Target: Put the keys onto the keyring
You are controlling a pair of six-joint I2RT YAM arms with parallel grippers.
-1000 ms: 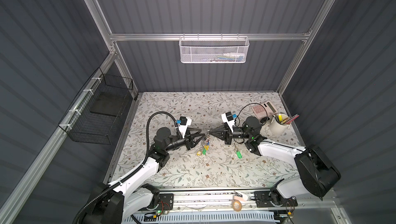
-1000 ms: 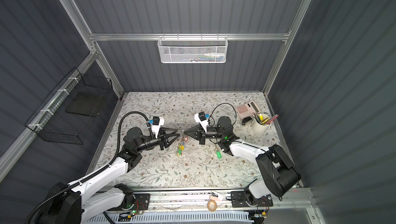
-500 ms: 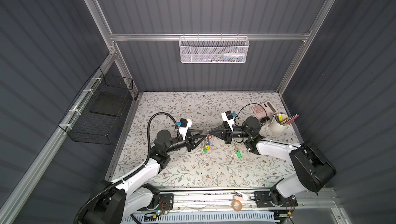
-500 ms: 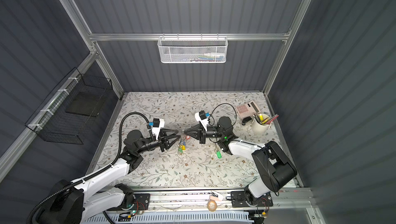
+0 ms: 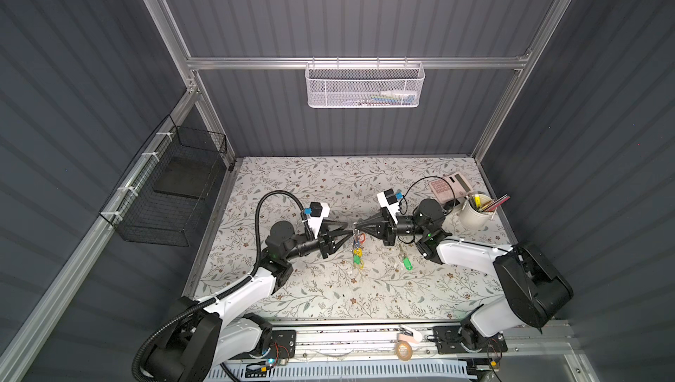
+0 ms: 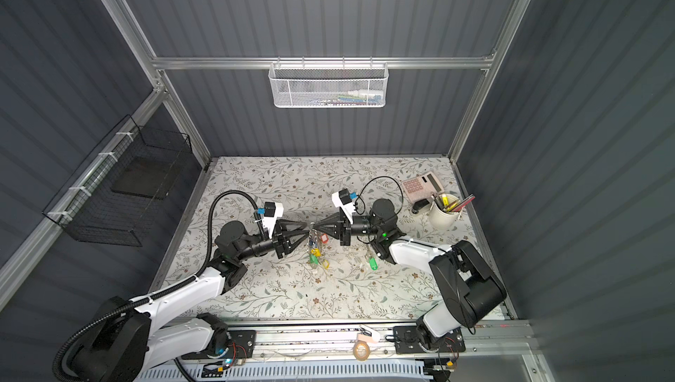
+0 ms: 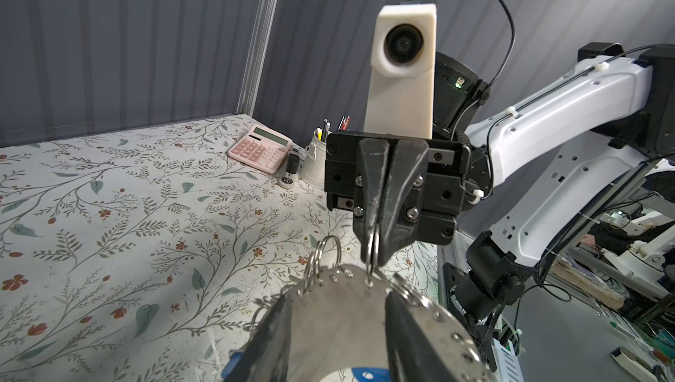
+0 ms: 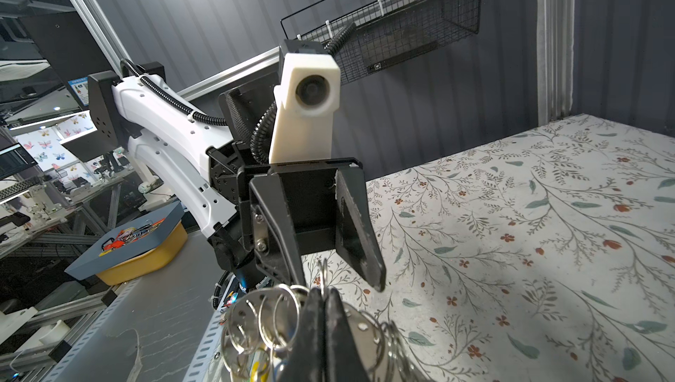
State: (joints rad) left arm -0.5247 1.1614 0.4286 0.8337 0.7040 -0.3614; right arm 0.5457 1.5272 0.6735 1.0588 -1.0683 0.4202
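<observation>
The keyring [image 5: 357, 244] [image 6: 315, 245], a flat grey metal loop with a holed rim, small silver rings and yellow, red, blue and green tags, hangs above the table's middle. My right gripper [image 5: 355, 231] [image 6: 312, 230] [image 8: 323, 298] is shut on one small silver ring [image 7: 373, 252] of it. My left gripper [image 5: 349, 229] [image 6: 307, 229] [image 7: 334, 301] faces it, open, its fingers [image 8: 359, 237] standing apart over the loop's plate [image 7: 336, 325]. The keys [image 5: 406, 262] [image 6: 372, 263], with a green tag, lie on the table under the right arm.
At the back right stand a pink calculator [image 5: 449, 186], a black stapler [image 6: 420, 206] and a white cup of pens [image 5: 475, 212]. A white mesh basket [image 5: 365, 86] hangs on the back wall, a black wire basket [image 5: 171, 186] on the left wall.
My left gripper has hardly moved, its open fingers still at the keyring. The right gripper has kept its hold and hardly moved.
</observation>
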